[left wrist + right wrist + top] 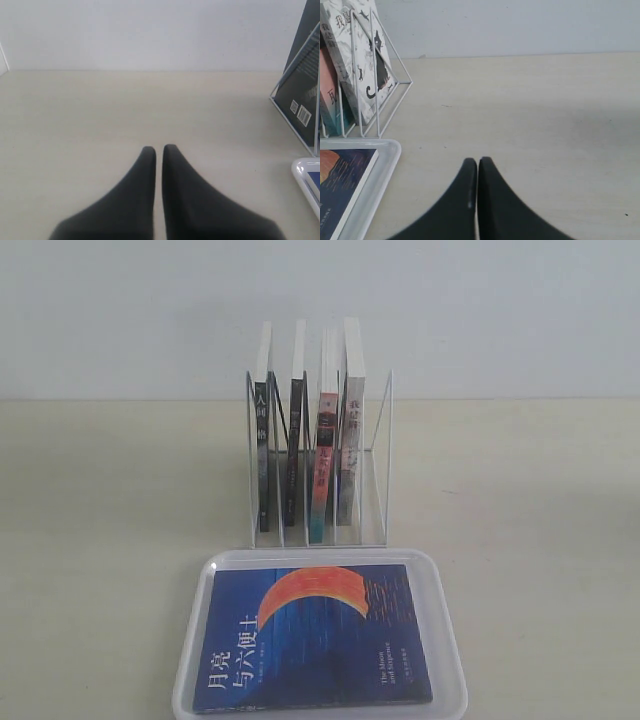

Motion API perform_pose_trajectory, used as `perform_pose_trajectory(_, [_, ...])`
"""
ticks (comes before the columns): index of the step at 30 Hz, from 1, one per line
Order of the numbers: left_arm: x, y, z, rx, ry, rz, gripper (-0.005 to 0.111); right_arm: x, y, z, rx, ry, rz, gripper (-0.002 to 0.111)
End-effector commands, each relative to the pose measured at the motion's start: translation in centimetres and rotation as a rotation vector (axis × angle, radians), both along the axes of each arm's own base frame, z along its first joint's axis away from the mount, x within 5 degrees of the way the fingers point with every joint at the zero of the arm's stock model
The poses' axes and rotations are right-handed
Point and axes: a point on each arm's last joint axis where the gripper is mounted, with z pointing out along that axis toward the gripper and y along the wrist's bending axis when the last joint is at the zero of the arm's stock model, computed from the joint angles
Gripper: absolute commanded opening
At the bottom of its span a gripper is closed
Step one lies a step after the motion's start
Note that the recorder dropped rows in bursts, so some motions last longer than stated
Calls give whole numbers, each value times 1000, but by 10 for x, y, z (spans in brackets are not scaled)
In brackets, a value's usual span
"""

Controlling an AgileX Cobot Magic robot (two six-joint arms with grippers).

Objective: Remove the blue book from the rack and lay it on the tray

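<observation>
Site, as I read it: staged test bench, prob. lab or office rm. Evidence: pale wood-grain counter (pixel 100 540) against plain white wall (pixel 450 310); white wire file rack (pixel 249 440) w/ upright paperbacks (pixel 322 440); white plastic tray (pixel 442 620) in front. Office-type goods, set out squarely. Cannot fix bldg type further.

open table (pixel 90 540) both sides | rack (pixel 385 455) blocks behind tray (pixel 445 620)
</observation>
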Motion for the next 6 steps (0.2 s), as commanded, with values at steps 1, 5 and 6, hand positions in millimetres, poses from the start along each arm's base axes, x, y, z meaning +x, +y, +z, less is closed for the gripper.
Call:
perform_pose_trajectory(1, [0, 0, 0, -1, -7, 1, 4, 0, 0, 1, -6, -10, -2, 0])
perform_pose_trajectory(5, [0, 0, 0, -1, -7, 1, 4, 0, 0, 1, -6, -10, -2, 0])
perform_pose_trajectory(6, [0, 0, 0, -1, -7, 1, 4, 0, 0, 1, -6, -8, -2, 0])
